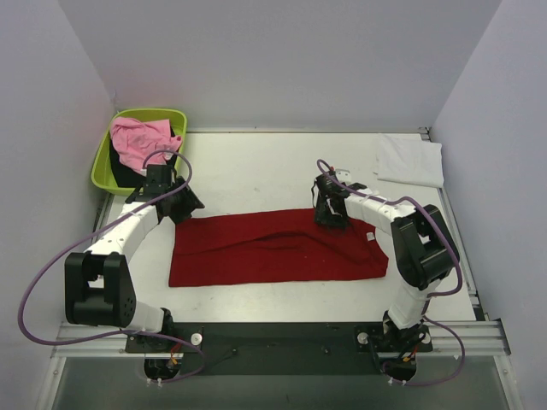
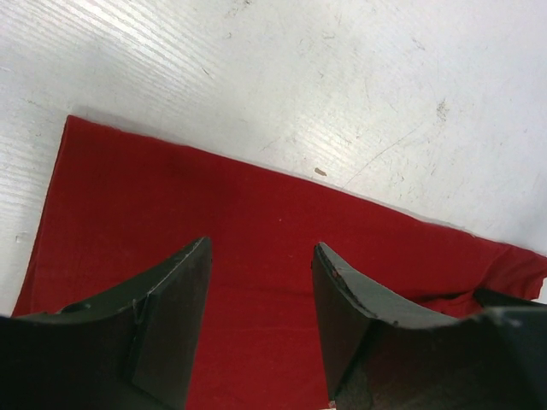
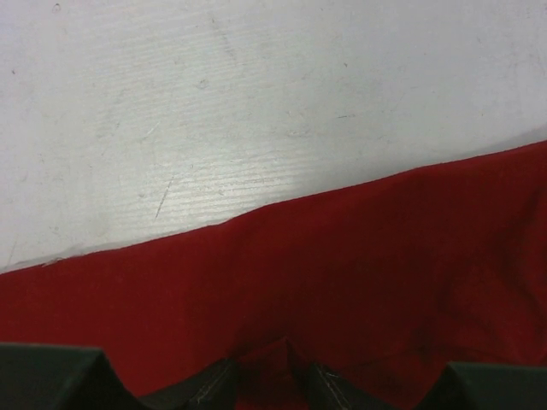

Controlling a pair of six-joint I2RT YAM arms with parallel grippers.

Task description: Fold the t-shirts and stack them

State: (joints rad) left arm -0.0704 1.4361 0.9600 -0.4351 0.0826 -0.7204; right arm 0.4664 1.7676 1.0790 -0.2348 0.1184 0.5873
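The deep red t-shirt (image 1: 273, 248) lies folded into a long strip across the middle of the table. My left gripper (image 1: 184, 212) hovers over its far left corner, open, with flat red cloth (image 2: 171, 205) showing between the fingers (image 2: 261, 248). My right gripper (image 1: 329, 220) is down on the far edge of the red shirt (image 3: 385, 256), right of centre; its fingertips (image 3: 267, 367) are closing on a small raised ridge of red cloth. A folded white t-shirt (image 1: 410, 160) lies at the back right. A pink t-shirt (image 1: 139, 141) rests on a black one (image 1: 126, 175) in the tub.
The lime-green tub (image 1: 102, 166) stands at the back left corner, close behind my left arm. White walls enclose the table on three sides. Bare white tabletop (image 1: 256, 166) lies beyond the red shirt.
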